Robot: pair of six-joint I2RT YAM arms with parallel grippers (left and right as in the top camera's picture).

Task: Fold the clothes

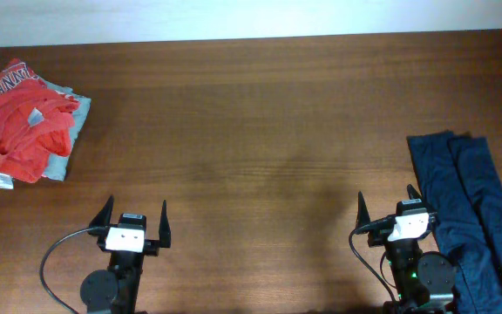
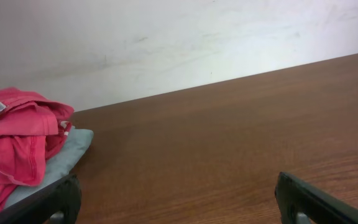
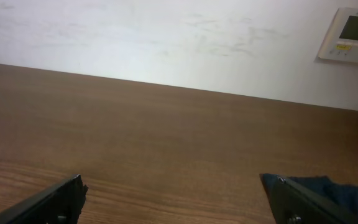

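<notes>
- Near edge, overhead view: two grippers. The left gripper [image 1: 136,215] and the right gripper [image 1: 387,208] both have fingers spread wide and hold nothing.
- Each wrist view shows its own two dark fingertips [image 2: 61,199] [image 3: 55,199], wide apart over the brown table [image 1: 260,131].
- One navy garment [image 1: 473,201] lies flat in long folds just beside the right gripper, at the table's right edge. The right wrist view catches only one corner of it [image 3: 328,186]; the left wrist view shows none of it.
- One red shirt [image 1: 20,122] lies crumpled at the far left on one pale grey-blue cloth [image 1: 64,148], well apart from the left gripper. The left wrist view shows both [image 2: 17,143] [image 2: 67,152].
- Garments counted: three.
- Farthest, right wrist view only: one control panel [image 3: 351,34] on the white wall [image 3: 166,37].
</notes>
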